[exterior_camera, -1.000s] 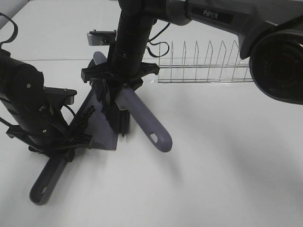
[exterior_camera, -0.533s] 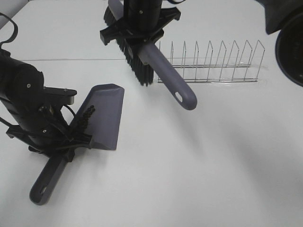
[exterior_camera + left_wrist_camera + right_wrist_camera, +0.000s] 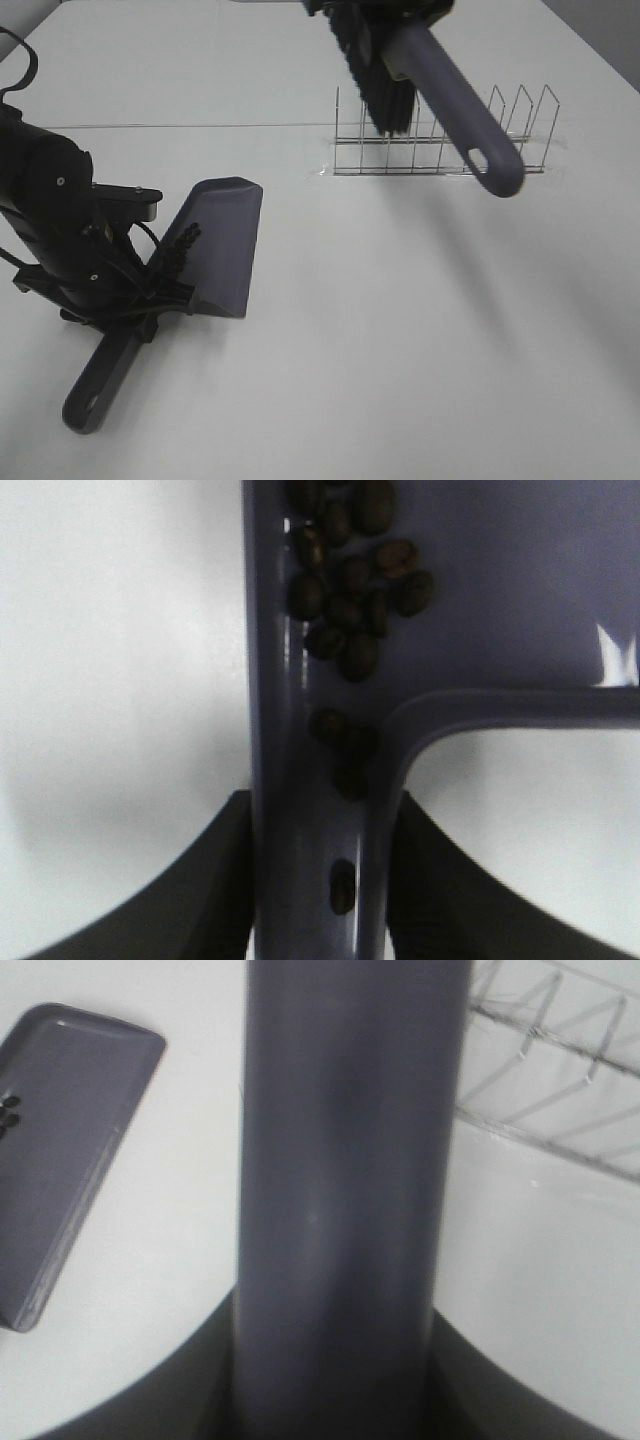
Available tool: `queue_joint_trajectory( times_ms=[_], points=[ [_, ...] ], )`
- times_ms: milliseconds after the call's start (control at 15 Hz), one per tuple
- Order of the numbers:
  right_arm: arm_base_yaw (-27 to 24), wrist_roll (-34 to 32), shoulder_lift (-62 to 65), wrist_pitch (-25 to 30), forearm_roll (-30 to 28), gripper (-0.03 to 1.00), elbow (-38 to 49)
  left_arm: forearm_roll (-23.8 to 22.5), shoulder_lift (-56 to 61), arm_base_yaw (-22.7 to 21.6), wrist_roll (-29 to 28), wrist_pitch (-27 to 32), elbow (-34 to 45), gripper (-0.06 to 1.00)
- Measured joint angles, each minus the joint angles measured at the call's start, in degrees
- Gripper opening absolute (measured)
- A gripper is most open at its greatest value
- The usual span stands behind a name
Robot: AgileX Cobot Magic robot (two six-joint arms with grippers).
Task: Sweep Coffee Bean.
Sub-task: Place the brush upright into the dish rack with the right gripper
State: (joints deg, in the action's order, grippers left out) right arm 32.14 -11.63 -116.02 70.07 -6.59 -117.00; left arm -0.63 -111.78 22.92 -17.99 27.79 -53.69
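No legible text, no brands, no numbers (in any view)

1. You are looking at a robot test bench, a lab sort of place rather than a home. A black robot arm [image 3: 60, 230] fills the left of the high view.
2. Your work surface is a plain white table [image 3: 420, 350]. A thin seam runs across its upper part, like two panels joined.
3. The few things you see are set out like props. A grey-purple dustpan [image 3: 225, 238] lies at left, a matching brush [image 3: 458, 115] hangs at the upper middle, and a wire rack [image 3: 420, 150] stands behind it.
4. In the upper right corner, past the table's far edge, you see a strip of grey surface. What it is cannot be told.
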Motion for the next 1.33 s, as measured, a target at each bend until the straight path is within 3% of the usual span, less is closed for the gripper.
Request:
queue_joint_trajectory(
  times_ms=[267, 533, 800, 1333],
  points=[
    [-9.9, -0.7, 10.3, 0.0, 0.8, 0.34, 19.8, 0.0, 0.0, 0.0, 0.0, 0.0, 0.0, 0.36],
    [-18.0, -0.7, 12.1, -0.8, -0.1, 0.34, 34.1, 0.0, 0.0, 0.0, 0.0, 0.0, 0.0, 0.36],
    [-18.2, -0.7, 7.1, -7.4, 1.2, 0.34, 35.0, 0.1, 0.0, 0.0, 0.0, 0.0, 0.0, 0.36],
    [-18.3, -2.1, -5.0, -5.2, -3.1, 0.34, 21.4, 0.1, 0.0, 0.0, 0.0, 0.0, 0.0, 0.36]
  ],
)
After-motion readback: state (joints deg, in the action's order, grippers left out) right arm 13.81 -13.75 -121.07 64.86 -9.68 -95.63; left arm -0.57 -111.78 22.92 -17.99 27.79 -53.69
